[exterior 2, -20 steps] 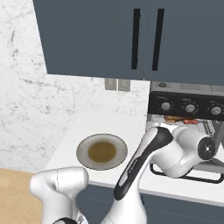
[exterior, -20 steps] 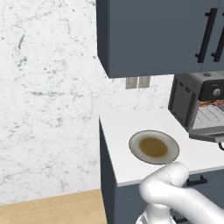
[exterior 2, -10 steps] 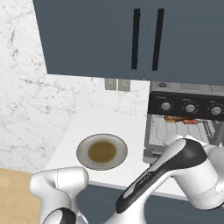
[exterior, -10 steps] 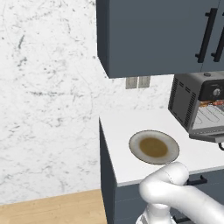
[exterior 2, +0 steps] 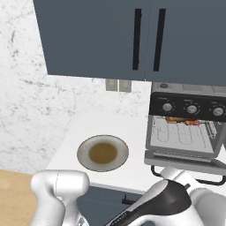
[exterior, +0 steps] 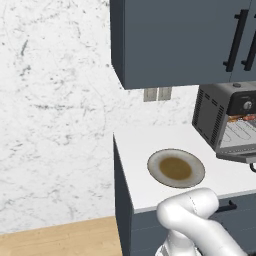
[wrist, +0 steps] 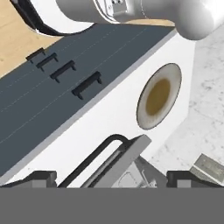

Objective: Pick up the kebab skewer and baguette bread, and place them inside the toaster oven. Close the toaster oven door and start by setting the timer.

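Starting at the left of the right base view, a round grey plate with a brown centre (exterior 2: 103, 152) lies on the white countertop (exterior 2: 132, 128), a little left of the frame's middle, with nothing on it. To its right, at the right edge of the frame, stands the boxy dark grey-black toaster oven (exterior 2: 187, 119). Its glass-paned door with a dark bar handle (exterior 2: 185, 161) hangs folded down and open, jutting over the countertop. On the wire rack inside, near the back, lie the thin kebab skewer with red-orange chunks (exterior 2: 193, 123) and, just left of it, a brownish shape that looks like the golden-brown baguette bread (exterior 2: 175, 119); they are too small to separate cleanly. Above the opening, pale silver knobs sit in a dark panel, the leftmost being the timer (exterior 2: 167, 107).

In the left base view the plate (exterior: 176, 168) sits right of centre and the oven (exterior: 227, 122) at the right edge, its door (exterior: 240, 157) down.

In the hand view the plate (wrist: 159, 96) appears right of centre, and the lowered door with its handle (wrist: 103, 162) lies at the bottom middle. The gripper (wrist: 112, 179) points at that door, its two dark fingertips (wrist: 42, 178) set far apart at the bottom corners, jaws wide and holding nothing.
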Controlling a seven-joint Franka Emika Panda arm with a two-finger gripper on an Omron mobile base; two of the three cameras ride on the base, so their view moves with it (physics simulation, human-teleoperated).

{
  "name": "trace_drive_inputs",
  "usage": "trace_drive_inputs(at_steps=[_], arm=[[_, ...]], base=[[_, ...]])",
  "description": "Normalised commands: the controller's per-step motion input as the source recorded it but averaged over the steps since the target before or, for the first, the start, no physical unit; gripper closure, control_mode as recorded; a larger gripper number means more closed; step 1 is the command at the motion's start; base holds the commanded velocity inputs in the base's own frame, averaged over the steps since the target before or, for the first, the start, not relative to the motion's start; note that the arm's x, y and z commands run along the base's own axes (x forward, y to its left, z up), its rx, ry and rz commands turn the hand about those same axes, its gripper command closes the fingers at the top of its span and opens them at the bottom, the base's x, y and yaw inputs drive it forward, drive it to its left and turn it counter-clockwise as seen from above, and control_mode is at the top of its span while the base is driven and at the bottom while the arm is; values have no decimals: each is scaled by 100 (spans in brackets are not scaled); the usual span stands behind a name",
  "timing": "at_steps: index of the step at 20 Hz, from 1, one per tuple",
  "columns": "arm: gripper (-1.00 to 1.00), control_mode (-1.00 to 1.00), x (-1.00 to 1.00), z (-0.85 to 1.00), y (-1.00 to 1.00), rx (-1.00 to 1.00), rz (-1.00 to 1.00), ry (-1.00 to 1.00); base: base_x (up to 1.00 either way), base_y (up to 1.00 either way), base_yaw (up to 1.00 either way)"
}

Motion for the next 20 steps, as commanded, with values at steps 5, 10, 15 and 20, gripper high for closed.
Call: trace_drive_inputs(at_steps=[5,10,15,20], arm=[[-100,-100,-26,-41,-1,21,-4,1],[-100,-100,4,-15,0,21,0,-5],[-100,-100,32,-1,6,1,2,6],[-100,-100,28,0,0,6,0,3]], base=[[0,0,0],[0,0,0],[0,0,0],[0,0,0]])
